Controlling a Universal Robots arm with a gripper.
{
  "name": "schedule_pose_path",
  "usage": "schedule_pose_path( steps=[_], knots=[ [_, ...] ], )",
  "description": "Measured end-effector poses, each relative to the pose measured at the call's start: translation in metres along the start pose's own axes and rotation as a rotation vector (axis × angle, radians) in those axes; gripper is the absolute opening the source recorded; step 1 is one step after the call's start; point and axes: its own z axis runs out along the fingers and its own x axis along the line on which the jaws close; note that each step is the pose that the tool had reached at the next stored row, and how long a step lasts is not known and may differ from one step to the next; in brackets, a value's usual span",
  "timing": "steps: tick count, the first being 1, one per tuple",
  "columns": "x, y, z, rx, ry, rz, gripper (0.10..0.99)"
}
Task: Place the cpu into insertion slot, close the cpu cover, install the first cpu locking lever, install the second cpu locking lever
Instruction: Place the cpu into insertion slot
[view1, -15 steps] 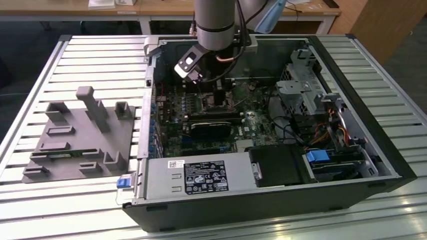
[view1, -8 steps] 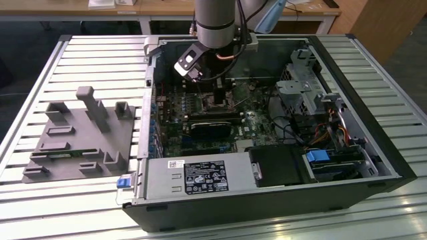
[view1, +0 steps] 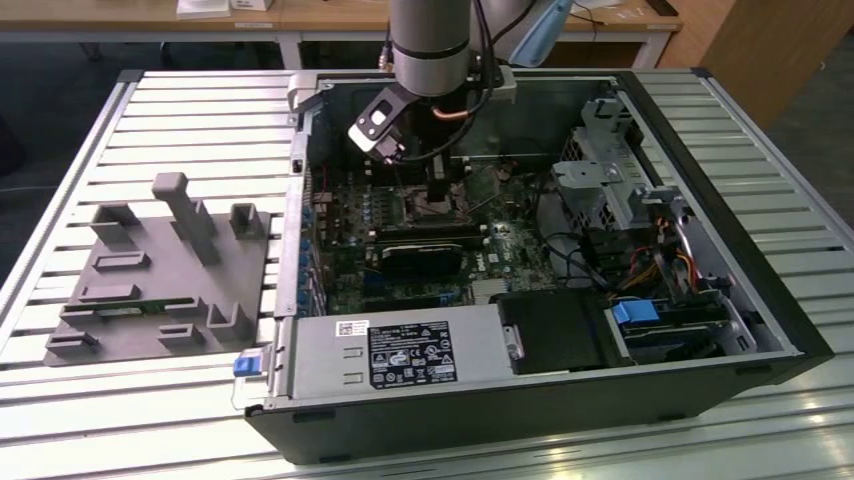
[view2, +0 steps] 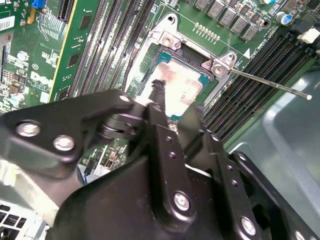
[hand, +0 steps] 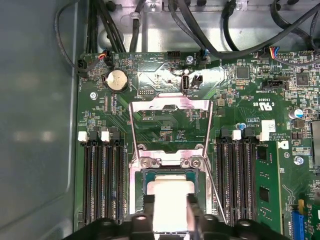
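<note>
Two fingers of the hand hover over the flat silvery cpu in the metal-rimmed insertion slot.

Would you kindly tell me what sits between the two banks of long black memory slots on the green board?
The square socket with the silvery chip lying in it, as the first wrist view shows.

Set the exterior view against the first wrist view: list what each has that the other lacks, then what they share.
Exterior view: the grey fixture tray beside the case, the power supply and the arm. First wrist view: the coin battery and the cpu in the insertion slot. Shared: the claw above the green board.
</note>
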Motion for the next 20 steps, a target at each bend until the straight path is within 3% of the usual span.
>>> schedule_pose_path(
  steps=[5,8,13,17,20],
  knots=[
    [0.0000,0.0000,-0.0001,0.000,0.0000,0.000,0.180],
    [0.0000,0.0000,-0.0002,0.000,0.0000,0.000,0.106],
    [0.0000,0.0000,-0.0004,0.000,0.0000,0.001,0.106],
    [0.0000,0.0001,-0.0003,-0.002,-0.0132,0.049,0.106],
    [0.0000,0.0001,-0.0014,-0.002,-0.0156,0.070,0.106]
  ],
)
